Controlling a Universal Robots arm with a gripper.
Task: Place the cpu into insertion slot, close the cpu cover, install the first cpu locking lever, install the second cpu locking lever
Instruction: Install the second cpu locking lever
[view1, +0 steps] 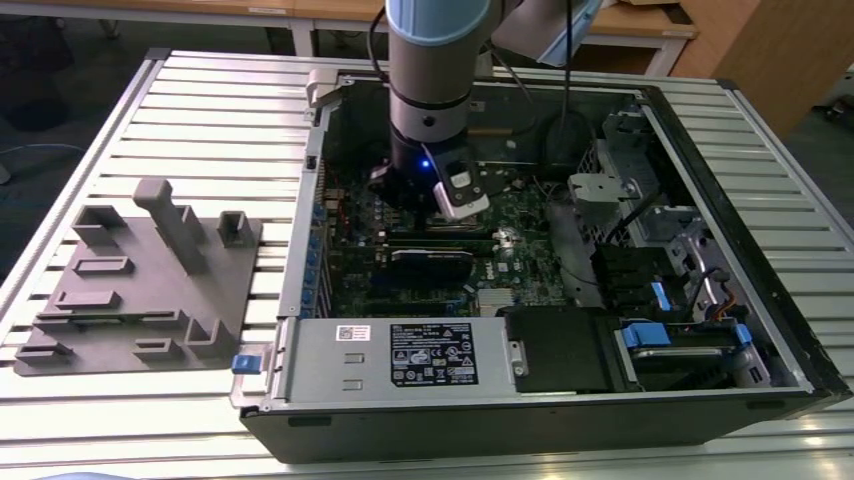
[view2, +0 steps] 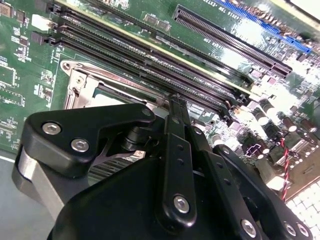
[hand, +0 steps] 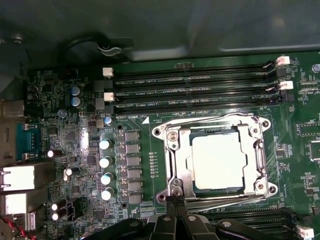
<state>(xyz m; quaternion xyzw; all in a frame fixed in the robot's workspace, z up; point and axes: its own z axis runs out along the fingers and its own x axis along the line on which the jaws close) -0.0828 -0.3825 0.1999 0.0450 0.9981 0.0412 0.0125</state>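
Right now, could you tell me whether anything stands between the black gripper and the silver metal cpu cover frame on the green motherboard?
Nothing visible does. In the first wrist view the black gripper sits right at the edge of the silver metal cpu cover frame, which lies closed over the pale square cpu, with no cable or part in between.

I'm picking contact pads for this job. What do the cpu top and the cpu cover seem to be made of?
The cpu top looks like matte pale-silver metal, with an even, soft sheen. The cpu cover looks like thin stamped bright steel, judging by its sharp glints and screw holes.
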